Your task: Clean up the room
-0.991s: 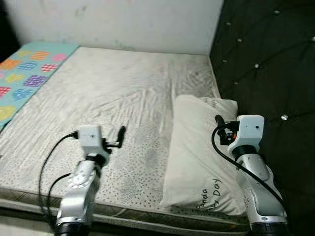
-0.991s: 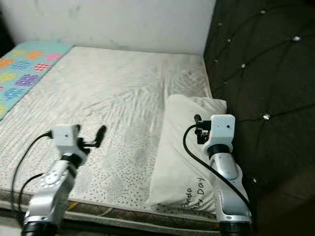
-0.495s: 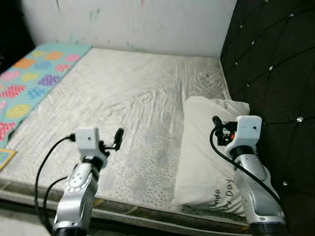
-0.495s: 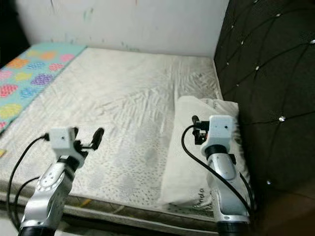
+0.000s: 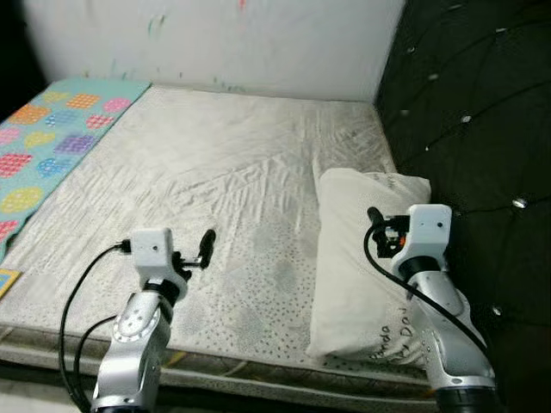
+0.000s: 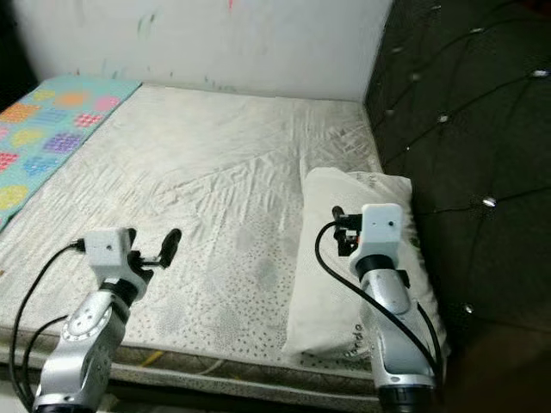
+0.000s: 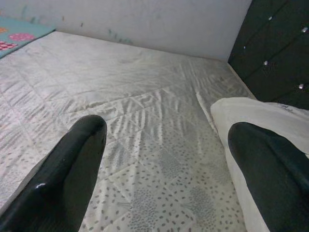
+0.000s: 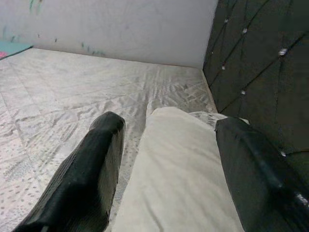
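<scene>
White pillow [image 5: 366, 258] lies along the mattress [image 5: 215, 189] right edge beside the headboard [image 5: 482, 129], not yet handled. Left end effector [image 5: 205, 245] and right end effector [image 8: 164, 193] both spread, empty; the right hovers over the pillow. Tidying appears barely begun.

Both eye views look down from the head over the bare quilted white mattress [image 5: 215, 181]. Each wrist view looks low along its fingers; both share the cream rectangular pillow [image 8: 178, 164].
</scene>
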